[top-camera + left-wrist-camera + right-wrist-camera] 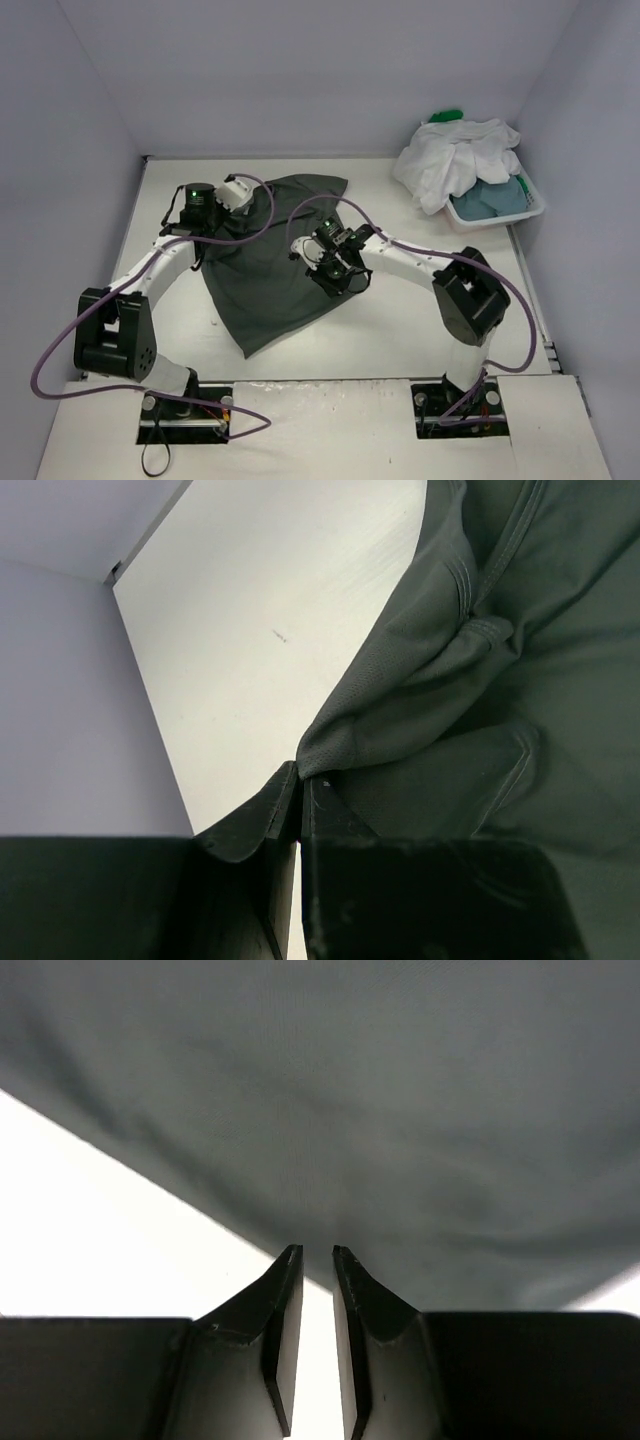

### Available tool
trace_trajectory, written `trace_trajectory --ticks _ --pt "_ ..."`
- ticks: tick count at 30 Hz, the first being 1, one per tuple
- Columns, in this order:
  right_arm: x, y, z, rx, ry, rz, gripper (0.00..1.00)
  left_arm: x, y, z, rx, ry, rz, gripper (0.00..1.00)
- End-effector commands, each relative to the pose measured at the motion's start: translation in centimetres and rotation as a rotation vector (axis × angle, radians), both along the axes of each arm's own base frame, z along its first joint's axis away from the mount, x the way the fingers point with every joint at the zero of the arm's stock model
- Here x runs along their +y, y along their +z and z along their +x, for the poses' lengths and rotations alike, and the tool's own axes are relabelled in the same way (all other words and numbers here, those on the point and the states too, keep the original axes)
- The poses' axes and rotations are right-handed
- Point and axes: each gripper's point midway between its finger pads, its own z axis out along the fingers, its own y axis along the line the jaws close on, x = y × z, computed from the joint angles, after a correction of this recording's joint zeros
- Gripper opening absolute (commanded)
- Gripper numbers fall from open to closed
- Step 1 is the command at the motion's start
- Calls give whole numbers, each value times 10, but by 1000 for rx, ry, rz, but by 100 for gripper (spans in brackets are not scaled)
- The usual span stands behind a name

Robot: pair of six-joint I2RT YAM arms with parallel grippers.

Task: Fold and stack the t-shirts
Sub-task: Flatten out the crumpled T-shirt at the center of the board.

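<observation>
A dark grey t-shirt (270, 270) lies spread and rumpled across the middle of the table. My left gripper (245, 188) is at its far left corner, shut on a fold of the cloth; in the left wrist view the hem (400, 730) runs right into the closed tips (300, 775). My right gripper (335, 272) hangs over the shirt's right edge. In the right wrist view its fingers (317, 1252) stand a narrow gap apart at the edge of the grey cloth (400, 1110), with bare table showing between them. A white t-shirt (455, 160), a green one (447, 115) and a blue-grey one (490, 197) are heaped at the back right.
A white plastic basket (530, 208) at the back right corner holds the heaped shirts. Walls close in the table at the left, back and right. Purple cables loop off both arms above the table.
</observation>
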Motion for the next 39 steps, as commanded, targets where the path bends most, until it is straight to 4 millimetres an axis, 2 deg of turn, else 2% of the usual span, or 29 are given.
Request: trace_trajectory --ticks 1,4,5,9,13,17,20,21,22,23,24,26,27,28,29,30,31,32,33,34,35,36,37,38,39 --pt "1 -22 -9 83 15 -17 15 15 44 1 -119 39 30 0" --pt "-1 -44 -5 101 8 -65 14 23 46 0 -124 66 34 0" --pt "-1 -52 -3 109 3 -81 13 26 41 -5 -94 74 33 0" --pt "-4 -67 7 97 -20 -134 10 42 38 -9 -76 113 19 0" --pt "-27 -81 27 36 -78 -244 8 52 30 -17 -49 128 5 0" --pt "-67 -86 60 -1 -180 -322 8 54 21 -29 -18 127 5 0" --pt "-105 -83 95 -34 -278 -359 7 50 20 -41 -2 125 -32 0" --pt "-123 -82 109 -36 -330 -363 7 47 19 -45 10 119 -50 0" --pt "-127 -75 125 -59 -360 -344 7 44 19 -53 29 116 -69 0" --pt "-140 -76 138 -77 -390 -370 7 34 19 -57 42 90 -121 0" --pt "-151 -65 162 -113 -443 -354 7 29 19 -67 65 75 -148 0" --pt "-162 -66 184 -137 -485 -360 8 17 20 -77 92 48 -214 0" --pt "-165 -64 195 -146 -502 -348 8 4 26 -83 93 -3 -265 0" --pt "-168 -59 216 -171 -529 -326 9 -2 23 -92 127 -17 -301 0" --pt "-167 -57 224 -182 -537 -314 11 -9 25 -96 133 -39 -330 0" --pt "-163 -56 231 -186 -540 -294 15 -20 28 -104 146 -81 -376 0" --pt "-157 -50 242 -201 -545 -263 23 -25 29 -107 154 -83 -413 0" --pt "-154 -45 245 -208 -549 -244 27 -29 31 -110 161 -94 -434 0" --pt "-142 -41 244 -188 -548 -184 30 -36 33 -115 173 -117 -462 0" --pt "-134 -20 245 -211 -545 -143 35 -40 35 -117 178 -119 -487 0" --pt "-129 -13 239 -208 -537 -124 36 -40 36 -118 179 -118 -496 0" --pt "-121 16 235 -234 -530 -63 38 -43 37 -119 183 -118 -516 0" --pt "-116 32 229 -247 -522 -35 39 -44 37 -120 187 -120 -524 0" --pt "-117 33 215 -230 -514 -31 40 -45 38 -120 188 -121 -532 0" --pt "-113 68 206 -277 -499 20 42 -48 39 -121 193 -122 -551 0"
